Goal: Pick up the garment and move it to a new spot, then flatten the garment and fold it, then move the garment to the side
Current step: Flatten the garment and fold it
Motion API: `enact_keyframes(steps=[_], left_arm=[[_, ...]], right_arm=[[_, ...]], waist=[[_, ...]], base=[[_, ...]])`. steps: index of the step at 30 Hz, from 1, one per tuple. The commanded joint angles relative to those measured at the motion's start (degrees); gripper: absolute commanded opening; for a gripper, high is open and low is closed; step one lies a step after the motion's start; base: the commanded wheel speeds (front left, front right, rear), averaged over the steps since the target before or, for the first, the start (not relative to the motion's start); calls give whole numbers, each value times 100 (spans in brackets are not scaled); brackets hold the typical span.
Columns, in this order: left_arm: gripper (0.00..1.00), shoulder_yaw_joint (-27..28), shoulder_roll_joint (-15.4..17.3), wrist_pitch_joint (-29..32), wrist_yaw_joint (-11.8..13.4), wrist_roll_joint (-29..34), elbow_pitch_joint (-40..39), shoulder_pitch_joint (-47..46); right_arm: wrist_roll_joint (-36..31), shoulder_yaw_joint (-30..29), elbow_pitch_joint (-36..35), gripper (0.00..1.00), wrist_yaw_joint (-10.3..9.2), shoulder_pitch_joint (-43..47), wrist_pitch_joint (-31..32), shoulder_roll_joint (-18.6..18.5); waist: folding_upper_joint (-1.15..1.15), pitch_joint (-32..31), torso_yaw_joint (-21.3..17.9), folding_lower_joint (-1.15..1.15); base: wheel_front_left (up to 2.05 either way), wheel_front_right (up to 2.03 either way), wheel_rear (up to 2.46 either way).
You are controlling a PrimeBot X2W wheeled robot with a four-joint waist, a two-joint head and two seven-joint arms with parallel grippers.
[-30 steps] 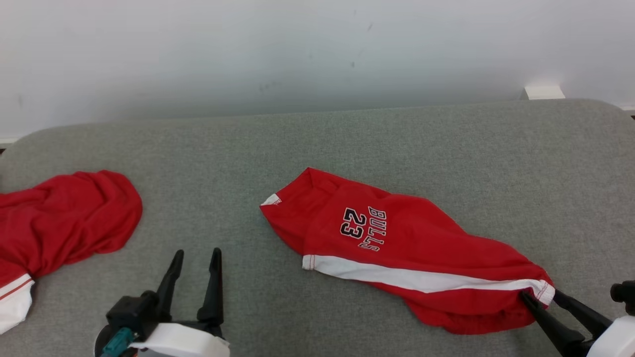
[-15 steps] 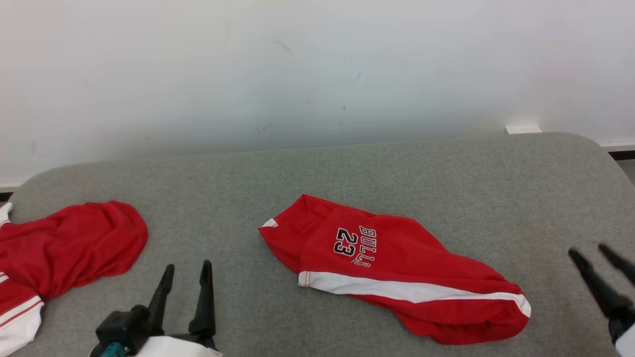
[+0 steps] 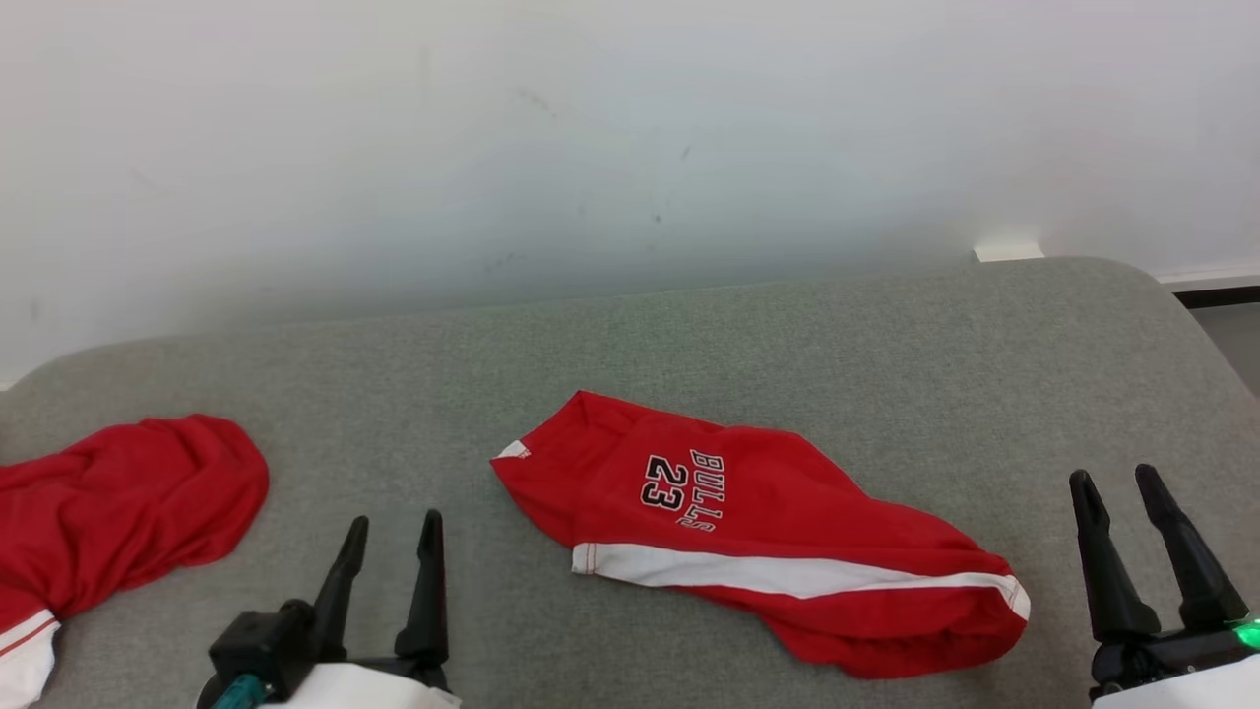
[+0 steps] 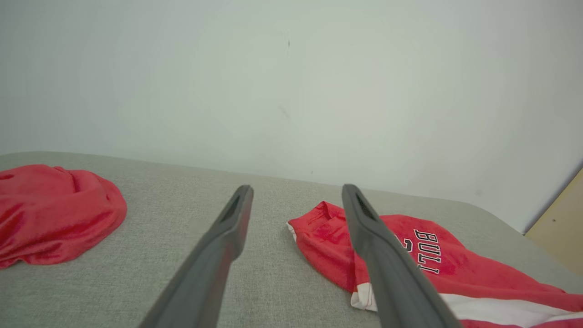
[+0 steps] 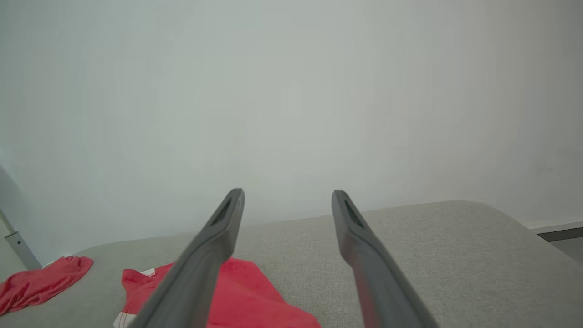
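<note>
We see a crumpled red cloth (image 3: 128, 502) left of our left fingers (image 3: 427, 581), on grey padding (image 3: 787, 335), white wall (image 3: 591, 128) beyond.

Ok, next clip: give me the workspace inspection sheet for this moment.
Surface: grey fabric-covered top, rounded corners.
Job's things: red Bulls 23 garment lying mid-surface, white stripe along its near edge, touched by neither gripper.
Clutter: second red garment bunched at the left edge.
Grippers: left gripper open, empty; right gripper open, empty, just right of that garment.
Cables: teal connector at the left gripper's base.
Surroundings: pale wall behind; small white block at the far right edge.
</note>
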Motion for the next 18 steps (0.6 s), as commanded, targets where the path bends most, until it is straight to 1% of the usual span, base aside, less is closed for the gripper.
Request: enact_keyframes(steps=[1, 5, 8, 10, 11, 13, 18], left_arm=[[100, -27, 21, -3, -12, -50, 13, -37], [100, -119, 21, -3, -12, -54, 52, -89], [100, -224, 20, -3, -66, -16, 206, -134], [100, -361, 20, -2, -154, -26, 530, -200], [100, -361, 20, -2, -154, -26, 530, -200], [100, -476, 35, 39, -219, -1, 953, -367], [100, -708, 76, 279, -352, -160, 1829, -755]], right_arm=[[-144, -132, -32, 100, -12, 143, 7, 210], [-395, -309, -66, 100, -12, 241, 7, 640], [-566, -293, -51, 100, -12, 206, 6, 814], [-625, -243, -23, 100, -12, 165, 6, 883], [-625, -243, -23, 100, -12, 165, 6, 883], [-691, -169, 21, 100, -12, 135, 6, 917], [-750, -41, 96, 100, -12, 34, 6, 945]], waist=[[0, 27, -61, 0], [0, 65, -214, 0], [0, 98, -333, 0], [0, 111, -407, 0], [0, 111, -407, 0], [0, 116, -485, 0], [0, 155, -713, 0]], base=[[0, 0, 0], [0, 0, 0], [0, 0, 0], [0, 0, 0], [0, 0, 0], [0, 0, 0], [0, 0, 0]])
